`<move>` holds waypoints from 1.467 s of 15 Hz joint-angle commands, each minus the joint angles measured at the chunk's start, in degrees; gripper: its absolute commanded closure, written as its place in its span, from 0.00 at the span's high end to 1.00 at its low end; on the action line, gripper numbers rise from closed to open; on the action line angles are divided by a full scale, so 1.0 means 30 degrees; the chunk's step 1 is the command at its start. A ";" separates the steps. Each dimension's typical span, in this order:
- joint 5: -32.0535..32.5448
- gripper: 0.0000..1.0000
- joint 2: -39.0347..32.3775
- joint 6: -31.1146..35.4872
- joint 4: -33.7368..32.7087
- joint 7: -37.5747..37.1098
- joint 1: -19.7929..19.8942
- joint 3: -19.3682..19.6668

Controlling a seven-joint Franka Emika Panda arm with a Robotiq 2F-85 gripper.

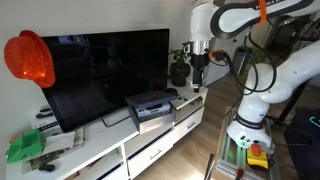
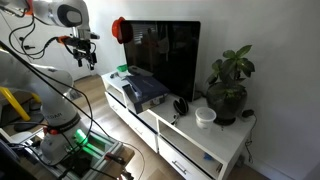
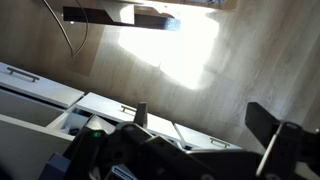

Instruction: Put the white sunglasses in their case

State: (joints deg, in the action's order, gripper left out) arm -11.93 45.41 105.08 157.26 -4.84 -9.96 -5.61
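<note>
My gripper hangs high in the air in front of the white TV stand, over the wooden floor. It also shows in an exterior view. In the wrist view its two fingers stand wide apart with nothing between them, and the floor and the stand's drawer fronts lie below. I cannot make out the white sunglasses or their case in any view; they are hidden or too small to tell.
On the stand are a large black TV, a black box-shaped device, a potted plant, a white cup, dark headphones and a green item. A red object sits by the TV's corner.
</note>
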 commanded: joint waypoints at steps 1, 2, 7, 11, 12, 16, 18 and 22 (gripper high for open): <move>0.0460 1.00 -0.1173 0.0856 -0.0117 -0.0059 0.1256 0.0235; 0.0887 1.00 -0.1817 0.1120 -0.0083 0.0036 0.2049 0.0747; 0.4455 1.00 -0.5096 0.4858 0.0090 0.2736 0.5089 0.2899; 0.6270 1.00 -0.7971 1.0806 0.0219 0.7180 0.5635 0.5159; 0.6021 1.00 -0.8674 1.2054 0.0244 0.8109 0.5673 0.5796; 0.3640 1.00 -1.0885 1.5254 0.0283 1.1170 0.5928 0.8608; 0.3958 1.00 -1.0616 1.4738 0.0277 1.0470 0.6099 0.8112; 0.3120 1.00 -1.1065 1.5107 0.0250 1.1313 0.6196 0.8820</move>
State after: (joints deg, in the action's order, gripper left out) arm -2.22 12.21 150.51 158.01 28.90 7.63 21.94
